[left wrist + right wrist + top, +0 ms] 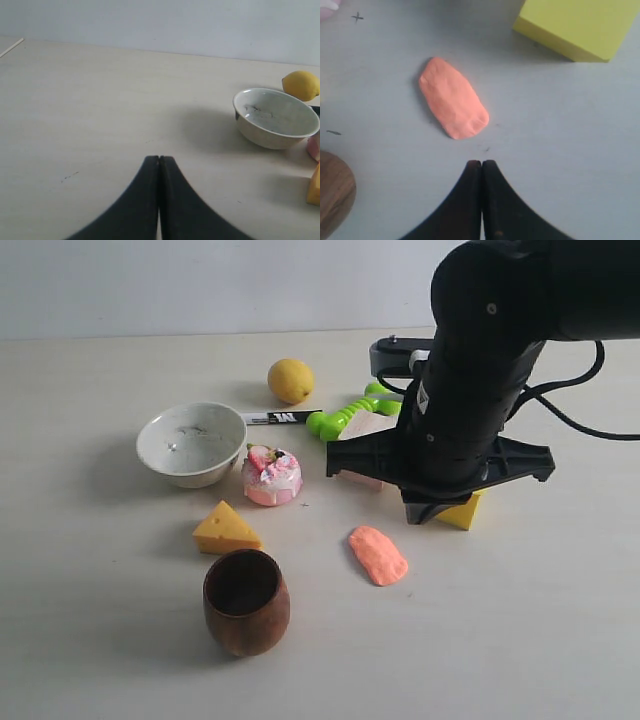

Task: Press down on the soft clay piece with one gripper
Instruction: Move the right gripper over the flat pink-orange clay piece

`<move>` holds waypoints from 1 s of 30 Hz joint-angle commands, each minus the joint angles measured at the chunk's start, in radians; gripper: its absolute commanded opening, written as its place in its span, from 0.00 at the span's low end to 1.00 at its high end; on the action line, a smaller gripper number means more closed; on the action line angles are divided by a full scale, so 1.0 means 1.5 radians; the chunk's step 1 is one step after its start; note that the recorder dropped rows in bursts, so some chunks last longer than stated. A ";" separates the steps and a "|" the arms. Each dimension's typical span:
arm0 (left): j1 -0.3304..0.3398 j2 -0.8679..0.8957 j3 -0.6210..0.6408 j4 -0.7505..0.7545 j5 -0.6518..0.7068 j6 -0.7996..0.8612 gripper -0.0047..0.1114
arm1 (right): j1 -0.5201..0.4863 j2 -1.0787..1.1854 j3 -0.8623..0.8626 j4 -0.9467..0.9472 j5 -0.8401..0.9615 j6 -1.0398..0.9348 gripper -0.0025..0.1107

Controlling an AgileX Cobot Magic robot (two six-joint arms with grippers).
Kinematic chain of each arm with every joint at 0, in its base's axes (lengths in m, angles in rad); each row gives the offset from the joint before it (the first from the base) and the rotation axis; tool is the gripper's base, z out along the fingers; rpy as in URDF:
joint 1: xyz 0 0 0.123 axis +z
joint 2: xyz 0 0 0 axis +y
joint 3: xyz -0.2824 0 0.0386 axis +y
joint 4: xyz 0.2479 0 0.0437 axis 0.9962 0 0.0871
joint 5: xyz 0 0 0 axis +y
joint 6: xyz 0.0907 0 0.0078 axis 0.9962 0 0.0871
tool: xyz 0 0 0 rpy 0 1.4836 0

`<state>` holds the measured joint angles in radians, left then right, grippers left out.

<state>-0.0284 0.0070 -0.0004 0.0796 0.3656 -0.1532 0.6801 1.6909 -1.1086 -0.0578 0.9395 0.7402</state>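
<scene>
The soft clay piece (378, 555) is a flat salmon-orange oval lying on the table in front of the toy cake and the yellow block. In the right wrist view the clay piece (452, 97) lies a short way beyond my right gripper (481, 162), whose jaws are pressed together with nothing between them and do not touch it. In the exterior view the right gripper (428, 510) hangs just behind and to the right of the clay, under the bulky black arm. My left gripper (159, 158) is shut over bare table, far from the clay, and is out of the exterior view.
A yellow block (462, 512) sits right behind the right gripper. A wooden cup (246, 601), cheese wedge (226, 529), toy cake (271, 476), white bowl (191, 443), lemon (290, 380) and green toy (350, 415) lie left and behind.
</scene>
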 commanded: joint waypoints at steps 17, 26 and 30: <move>-0.004 -0.005 0.000 -0.005 -0.006 -0.004 0.04 | 0.004 -0.001 -0.004 -0.001 -0.018 -0.014 0.02; -0.004 -0.005 0.000 -0.005 -0.006 -0.004 0.04 | 0.004 -0.001 -0.004 -0.002 -0.050 -0.005 0.02; -0.004 -0.005 0.000 -0.005 -0.006 -0.004 0.04 | 0.004 -0.001 -0.004 0.010 -0.088 -0.001 0.02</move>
<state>-0.0284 0.0070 -0.0004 0.0796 0.3656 -0.1532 0.6846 1.6907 -1.1086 -0.0554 0.8473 0.7295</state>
